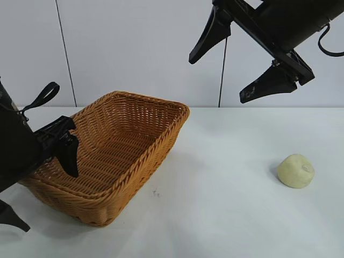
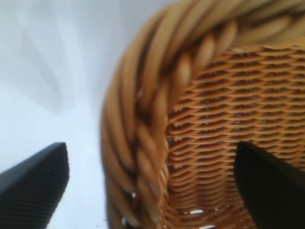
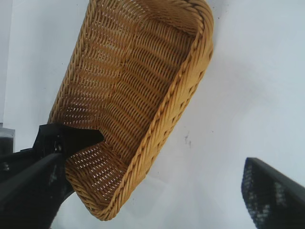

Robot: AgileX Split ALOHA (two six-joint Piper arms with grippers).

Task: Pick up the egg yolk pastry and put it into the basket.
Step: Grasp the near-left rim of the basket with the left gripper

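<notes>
white table (image 1: 226,215), pale wall; both grippers gape empty, left gripper (image 1: 37,177) astride the basket (image 1: 161,145) rim, right gripper (image 1: 244,67) high. pastry (image 1: 296,171) lies untouched, so i'd say the right must descend to it.

Basket (image 1: 141,141): orange-brown wicker, tight horizontal weave rows on the walls, thick braided rim in lighter golden strands; darker brown in the gaps close to the left gripper (image 2: 152,183), whose fingers (image 2: 33,183) are black with fine ribbed texture. Egg yolk pastry (image 1: 295,171): pale cream-yellow, plain matte, no pattern. Right gripper (image 1: 232,64): black, finger pads (image 3: 272,196) black with pale speckle. Table (image 1: 226,215): white, small dark smudge near basket. Wall (image 1: 134,48): pale grey-white, thin dark vertical seams.
</notes>
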